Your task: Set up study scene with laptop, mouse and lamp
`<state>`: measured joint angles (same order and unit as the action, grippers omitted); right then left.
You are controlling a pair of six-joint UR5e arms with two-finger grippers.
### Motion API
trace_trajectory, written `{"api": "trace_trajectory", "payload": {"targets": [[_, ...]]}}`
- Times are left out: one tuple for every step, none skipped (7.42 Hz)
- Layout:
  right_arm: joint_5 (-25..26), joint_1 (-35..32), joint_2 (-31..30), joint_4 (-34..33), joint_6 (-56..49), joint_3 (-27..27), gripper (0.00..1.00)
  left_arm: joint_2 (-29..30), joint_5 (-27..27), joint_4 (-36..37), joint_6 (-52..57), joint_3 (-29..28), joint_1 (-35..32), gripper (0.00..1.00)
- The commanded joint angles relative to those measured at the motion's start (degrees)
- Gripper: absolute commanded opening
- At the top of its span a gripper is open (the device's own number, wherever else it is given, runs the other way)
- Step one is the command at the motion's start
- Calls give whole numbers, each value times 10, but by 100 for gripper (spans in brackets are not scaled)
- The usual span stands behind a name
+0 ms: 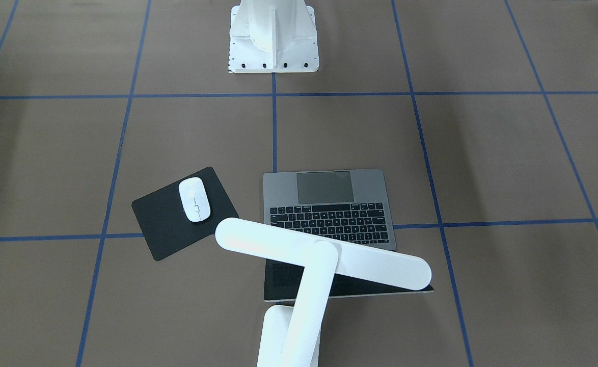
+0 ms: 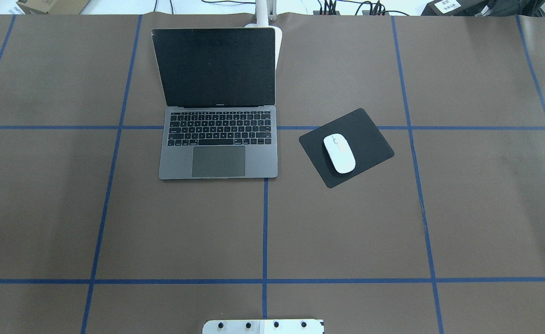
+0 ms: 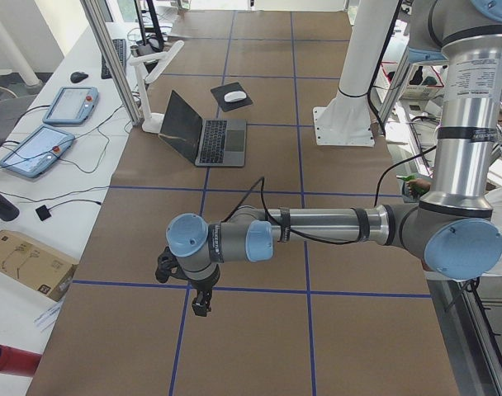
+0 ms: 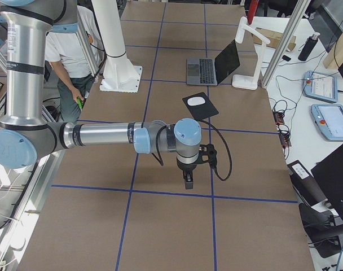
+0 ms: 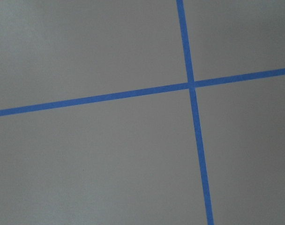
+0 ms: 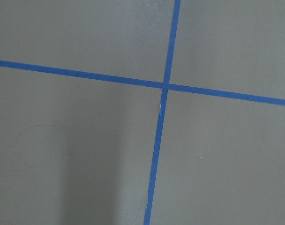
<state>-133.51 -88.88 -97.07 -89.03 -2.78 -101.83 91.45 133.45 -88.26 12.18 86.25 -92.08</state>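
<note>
Laptop (image 2: pixel 218 139) is seen open in the upper left-centre of the overhead view, with its dark screen raised and its keyboard deck laid flat on the brown worktop (image 2: pixel 347 232). The white mouse (image 2: pixel 339 153) is set on a black mouse mat (image 2: pixel 367 134), to the right of the laptop in that view and apart from it. The mat is turned at an angle to the blue tape lines (image 2: pixel 265 232).

The lamp (image 1: pixel 315 285) is placed behind the laptop's screen. In the front-facing view its slanted arm rises from the bottom edge of the frame, and its long bar head is carried slantwise across the screen, so that most of the lid is hidden.

The left tool (image 3: pixel 200 301) is shown only in the exterior left view, lower left of centre, pointed down over the worktop and well apart from the laptop; whether it is open or closed cannot be told. The right tool (image 4: pixel 187 179) is shown only in the exterior right view, near the frame's middle, also pointed down, and its state cannot be told either.

In each wrist view only a crossing of blue tape on the worktop is seen. A white ribbed pedestal (image 1: pixel 273 35) is bolted down at the top centre of the front-facing view.
</note>
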Motion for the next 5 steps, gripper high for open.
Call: {"api": "trace_trajectory", "payload": {"targets": [[-3, 0, -1, 0, 1, -1, 99, -15, 0, -20, 0, 2, 0, 99], [-3, 0, -1, 0, 1, -3, 99, -16, 0, -20, -1, 2, 0, 99], [-3, 0, -1, 0, 1, -3, 99, -16, 0, -20, -2, 5, 0, 99], [-3, 0, -1, 0, 1, -3, 99, -15, 0, -21, -1, 2, 0, 99], [-3, 0, 0, 0, 2, -3, 99, -10, 0, -21, 0, 1, 1, 99]]}}
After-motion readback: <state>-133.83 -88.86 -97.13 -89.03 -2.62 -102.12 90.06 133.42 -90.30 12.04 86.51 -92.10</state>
